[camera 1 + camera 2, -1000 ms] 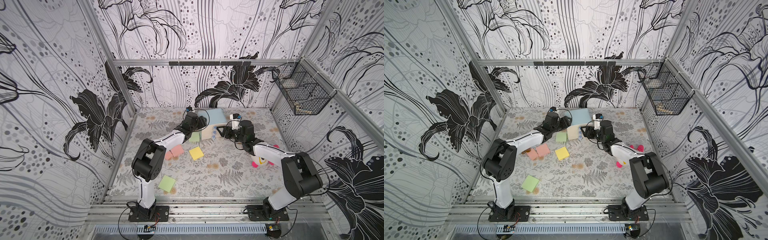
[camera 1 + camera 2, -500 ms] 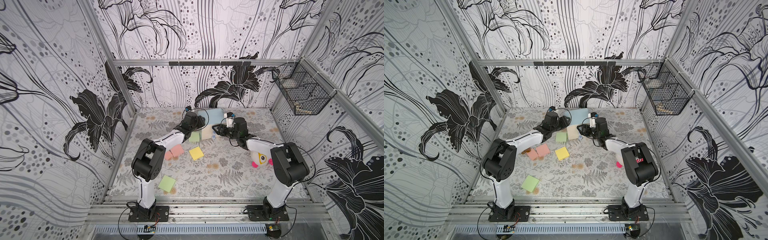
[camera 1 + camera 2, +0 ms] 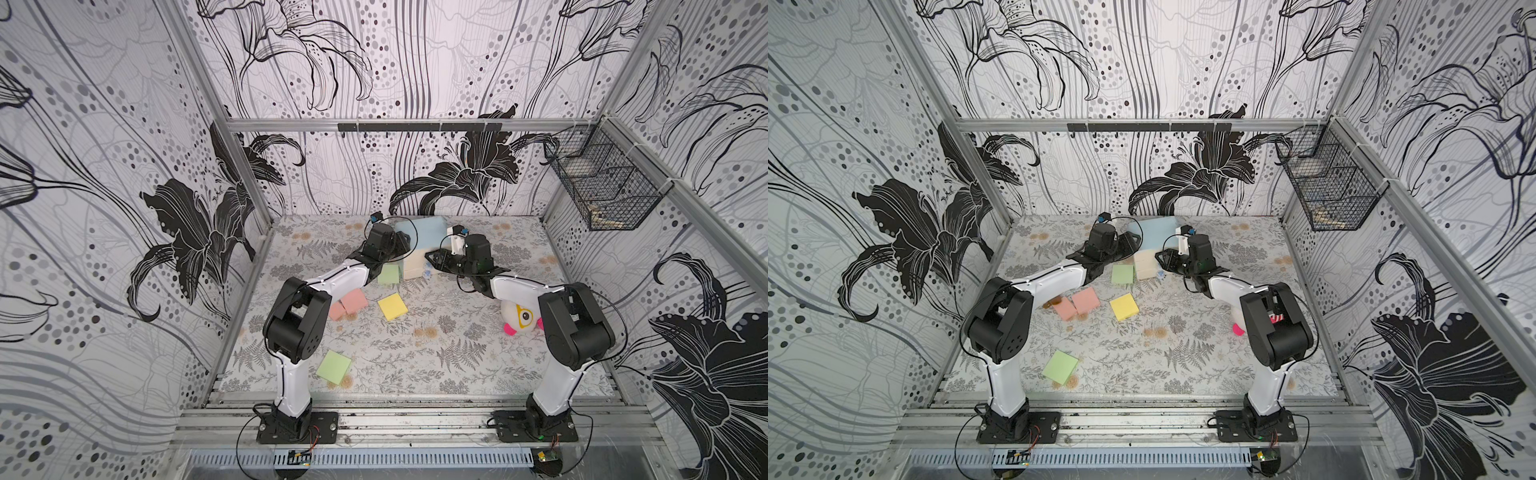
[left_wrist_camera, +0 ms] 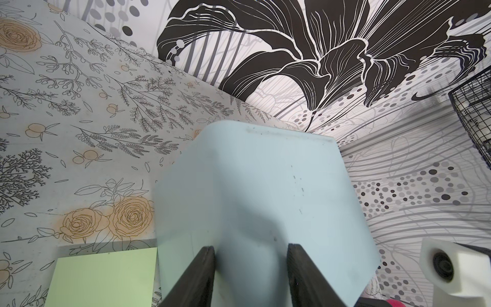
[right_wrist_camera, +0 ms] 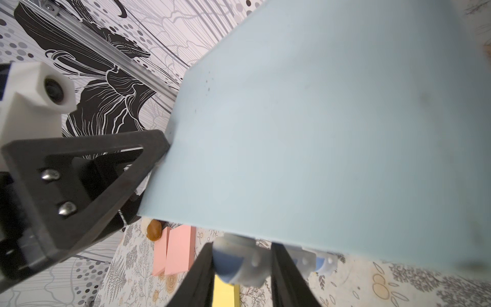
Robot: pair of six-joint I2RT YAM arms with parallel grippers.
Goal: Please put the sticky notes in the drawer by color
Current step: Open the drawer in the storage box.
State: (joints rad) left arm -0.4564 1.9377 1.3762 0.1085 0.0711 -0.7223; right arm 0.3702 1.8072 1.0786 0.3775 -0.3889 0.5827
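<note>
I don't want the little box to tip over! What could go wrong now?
1. The left gripper pinches only one edge of the chest, on its light blue shell. The whole chest might slide or tip when a drawer front gets pulled.
2. The round blue knob sits between the fingers of the right gripper. It looks small and smooth, so the gripper could slip off it.
</note>
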